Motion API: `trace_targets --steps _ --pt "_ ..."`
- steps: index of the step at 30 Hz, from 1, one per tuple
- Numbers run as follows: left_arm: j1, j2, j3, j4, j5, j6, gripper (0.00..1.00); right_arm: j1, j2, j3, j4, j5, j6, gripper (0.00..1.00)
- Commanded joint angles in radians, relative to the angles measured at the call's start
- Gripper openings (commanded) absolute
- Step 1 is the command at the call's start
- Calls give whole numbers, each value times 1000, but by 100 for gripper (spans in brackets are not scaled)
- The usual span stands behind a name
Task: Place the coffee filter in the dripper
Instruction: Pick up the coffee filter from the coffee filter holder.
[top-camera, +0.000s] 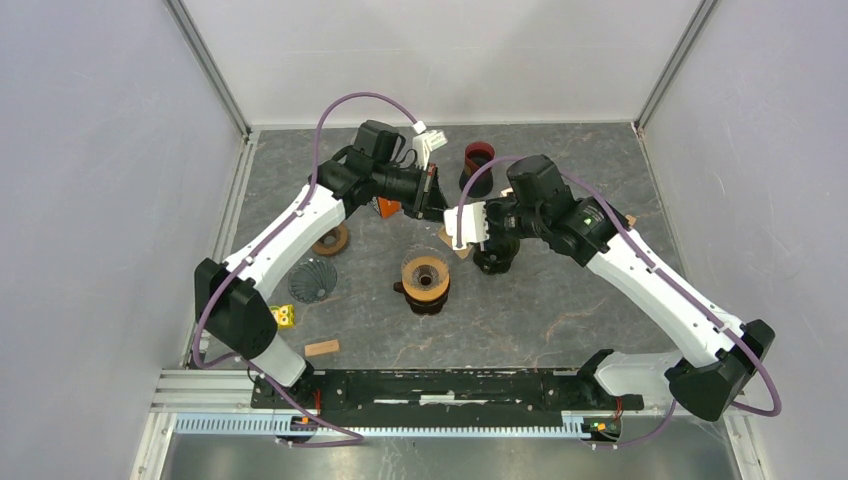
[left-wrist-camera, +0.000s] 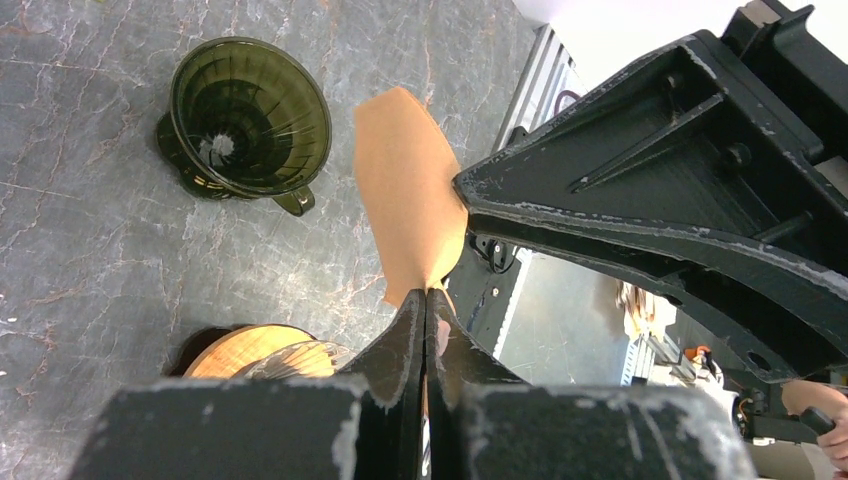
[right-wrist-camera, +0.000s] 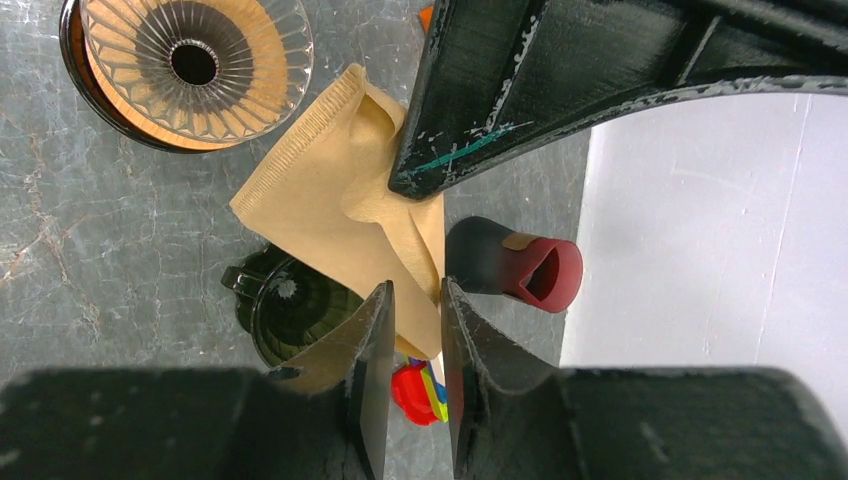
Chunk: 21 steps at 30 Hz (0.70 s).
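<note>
Near edge: wooden block (top-camera: 322, 348) and small yellow toy (top-camera: 283, 316) on the table (top-camera: 560, 300), not involved. Next out, a glass dripper on an orange base (top-camera: 425, 275), empty, mouth up. Just beyond it to the right, a dark green dripper (right-wrist-camera: 290, 315), also empty, almost under the paper. Can't tell which of the two is meant. The coffee filter (right-wrist-camera: 320, 200) is in the air above and between them, not in either dripper yet. Left gripper (left-wrist-camera: 425, 305) is clenched on the filter's edge, jaws pressed flat with paper sticking out past the tips. Right gripper (right-wrist-camera: 417, 290) has jaws a little apart, straddling the filter's lower corner, with a gap showing either side, so not gripping. The step looks like a two-arm regrasp or opening of the folded cone before the drop. To do it well: hold the left pinch firm and close the right on one ply only, so pulling apart opens the cone instead of tearing or creasing it. Then turn the point down, centre over the chosen mouth, lower until the paper seats on the ribs, and release. Avoid knocking the dripper sideways. Farthest back, a dark red cup (top-camera: 478, 160), well apart.
</note>
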Motion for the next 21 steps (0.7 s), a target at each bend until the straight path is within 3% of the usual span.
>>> trace_targets --steps 1,9,21 --pt "3 7 23 29 42 -37 2 13 -8 -1 20 20 -23 29" --pt "4 11 28 32 59 -52 2 39 6 -2 22 60 -35 28" --pt "11 19 21 44 97 -71 2 69 19 -19 47 154 -43 18"
